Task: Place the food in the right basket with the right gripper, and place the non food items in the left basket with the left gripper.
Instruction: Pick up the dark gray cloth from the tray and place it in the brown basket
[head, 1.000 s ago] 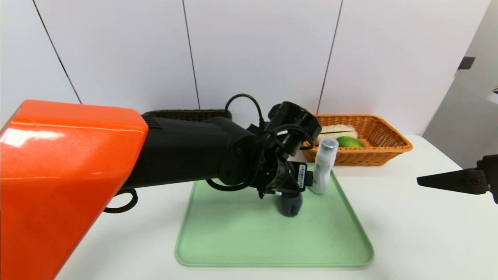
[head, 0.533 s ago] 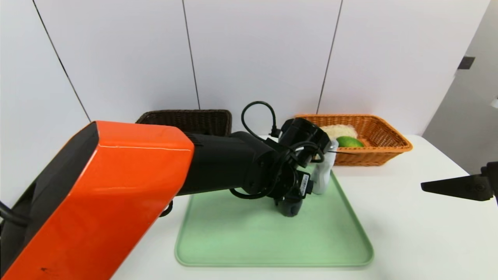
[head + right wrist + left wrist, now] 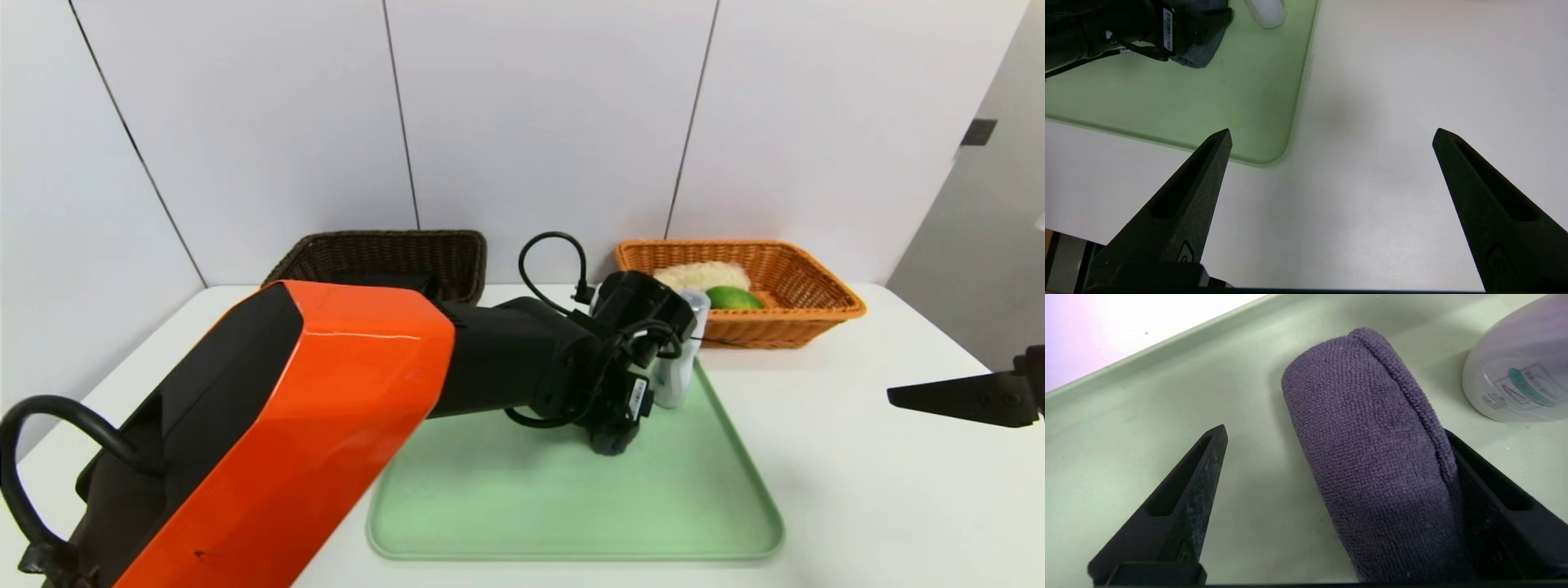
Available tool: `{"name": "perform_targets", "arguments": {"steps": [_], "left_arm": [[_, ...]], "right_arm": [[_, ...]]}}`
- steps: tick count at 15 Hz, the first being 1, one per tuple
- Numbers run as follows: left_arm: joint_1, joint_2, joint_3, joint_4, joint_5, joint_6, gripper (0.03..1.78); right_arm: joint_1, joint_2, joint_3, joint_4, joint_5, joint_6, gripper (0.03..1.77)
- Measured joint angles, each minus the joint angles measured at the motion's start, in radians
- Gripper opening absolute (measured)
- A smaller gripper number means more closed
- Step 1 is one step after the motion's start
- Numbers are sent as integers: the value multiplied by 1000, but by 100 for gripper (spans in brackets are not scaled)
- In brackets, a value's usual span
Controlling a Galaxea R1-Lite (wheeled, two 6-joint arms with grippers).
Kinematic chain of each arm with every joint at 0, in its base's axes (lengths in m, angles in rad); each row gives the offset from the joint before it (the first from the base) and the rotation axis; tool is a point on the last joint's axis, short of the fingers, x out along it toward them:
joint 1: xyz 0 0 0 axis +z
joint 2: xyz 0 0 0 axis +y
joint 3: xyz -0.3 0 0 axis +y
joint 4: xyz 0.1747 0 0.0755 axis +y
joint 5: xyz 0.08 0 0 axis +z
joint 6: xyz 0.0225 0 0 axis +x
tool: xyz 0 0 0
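At the far left of the bench [image 3: 857,490] stands the dark basket [image 3: 384,255], against the wall; its contents cannot be made out. The left arm reaches from the near left across to the green tray [image 3: 571,506] at the middle of the bench. The left gripper [image 3: 1331,435] is low over the far part of the tray, pointing forward and down, fingers [image 3: 1192,486] spread wide. A rolled purple towel [image 3: 1372,457] lies on the tray between them. In the left wrist view the towel presses against one finger, while a clear gap separates it from the other. The fingers are not closed on it; the towel rests on the tray.

Just beside the towel, toward the tray's far right corner, stands a white bottle [image 3: 682,359], upright, partly hidden by the left wrist in the head view.

Farther right, at the back of the bench, sits the orange basket [image 3: 816,314]. It holds a pale, rough-surfaced item [image 3: 702,273] and a green fruit [image 3: 733,298], side by side.

At the far right, the right gripper [image 3: 1331,139] hangs above bare bench, well apart from the tray's near right corner. Its fingers [image 3: 1188,192] stand wide apart and hold nothing.
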Motion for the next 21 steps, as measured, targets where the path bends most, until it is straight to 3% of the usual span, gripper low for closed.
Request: {"name": "perform_targets", "arguments": {"steps": [2,6,9,10,11,17,21], "left_arm": [[0,8,-1,0,0,1,169],[0,8,-6,11,0,0,109],[3,-19,-9,40,-2,0,79],[3,-31,-11,51,-2,1,62],[3,-44,-16,67,-3,1,28],[43,-176,-50,147,-3,32,28],[173,-287,-82,206,-66,151,28]], "right_arm": [[0,-3,4,0,0,0,170],[0,-7,6,-4,2,0,170],[0,-9,6,-20,4,0,170],[0,-10,7,-22,4,0,170],[1,-10,7,-23,4,0,170],[1,-14,5,-31,2,-1,170],[5,-20,2,-33,4,-3,170]]}}
